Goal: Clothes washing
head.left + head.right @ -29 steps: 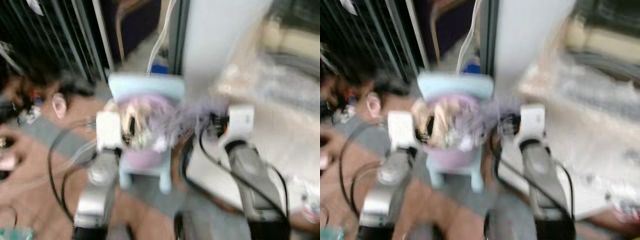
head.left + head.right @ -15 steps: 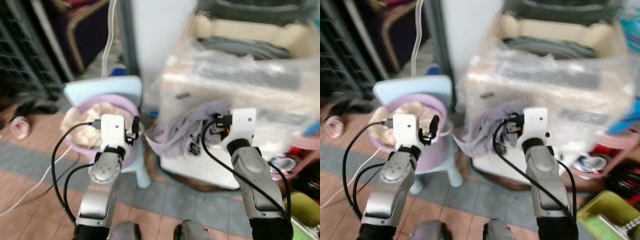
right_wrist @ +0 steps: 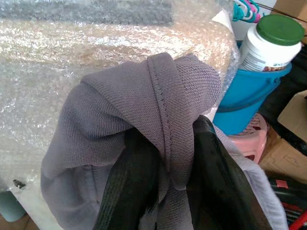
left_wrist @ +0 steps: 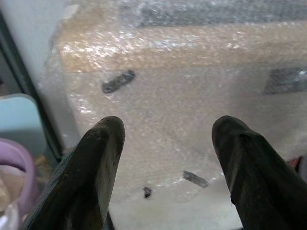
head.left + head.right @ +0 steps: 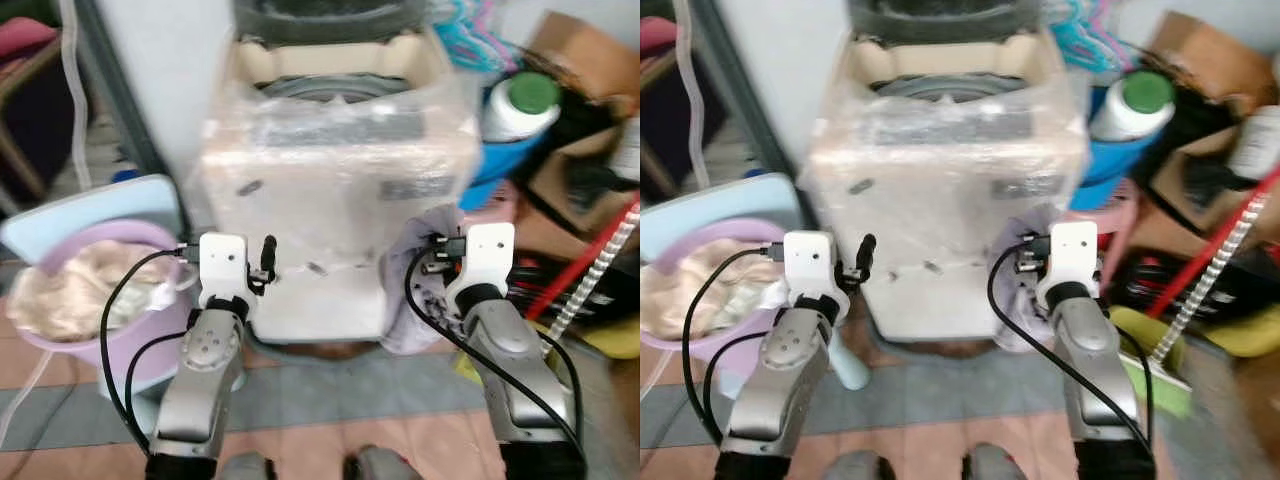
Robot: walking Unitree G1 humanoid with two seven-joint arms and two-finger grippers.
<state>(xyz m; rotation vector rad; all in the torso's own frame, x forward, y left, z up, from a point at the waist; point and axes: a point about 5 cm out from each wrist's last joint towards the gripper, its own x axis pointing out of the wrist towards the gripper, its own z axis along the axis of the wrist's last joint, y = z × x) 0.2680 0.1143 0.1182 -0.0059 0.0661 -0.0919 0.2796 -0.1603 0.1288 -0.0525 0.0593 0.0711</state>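
- Camera has swung round since half a second back, so the bubble-wrapped cream washing machine (image 5: 335,190) now sits dead centre instead of off to the robot's right, and the picture is sharper too.
- Right gripper (image 3: 165,158) has its fingers clamped narrow on a grey-purple knit garment (image 3: 144,120), held right against the machine's front at its right corner; the cloth hangs down past the wrist.
- Left gripper (image 4: 165,143) is just in front of the machine's left front, fingers (image 4: 98,163) spread wide with nothing between them.
- Lilac plastic basin (image 5: 120,330) of pale clothes sits on a light blue stool (image 5: 60,215) just left of the machine.
- Right of the machine: a blue bucket (image 3: 249,93) with a white green-capped bottle (image 5: 515,105) in it, on a pink stool (image 3: 252,139).
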